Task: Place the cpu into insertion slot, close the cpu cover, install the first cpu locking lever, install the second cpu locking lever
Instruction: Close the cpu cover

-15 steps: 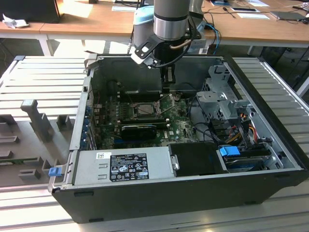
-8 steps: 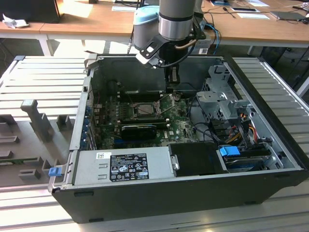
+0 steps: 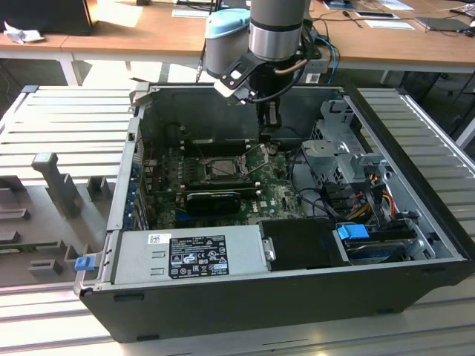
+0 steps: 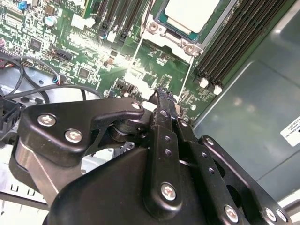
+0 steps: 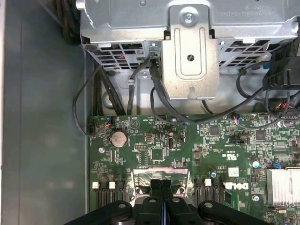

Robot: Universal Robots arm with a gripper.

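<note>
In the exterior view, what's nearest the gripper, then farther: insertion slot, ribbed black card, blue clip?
From the gripper:
1. insertion slot, just beside it
2. ribbed black card, past the slot
3. blue clip, outside the case, exterior view's left

Sunlit wooden desks (image 3: 148, 33), grey slatted platform (image 3: 59, 111)

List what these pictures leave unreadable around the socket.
1. cpu: second wrist view, cut off by the picture edge.
2. insertion slot: first wrist view, mostly hidden behind the gripper.
3. cpu cover: exterior view, too small to tell whether latched.
</note>
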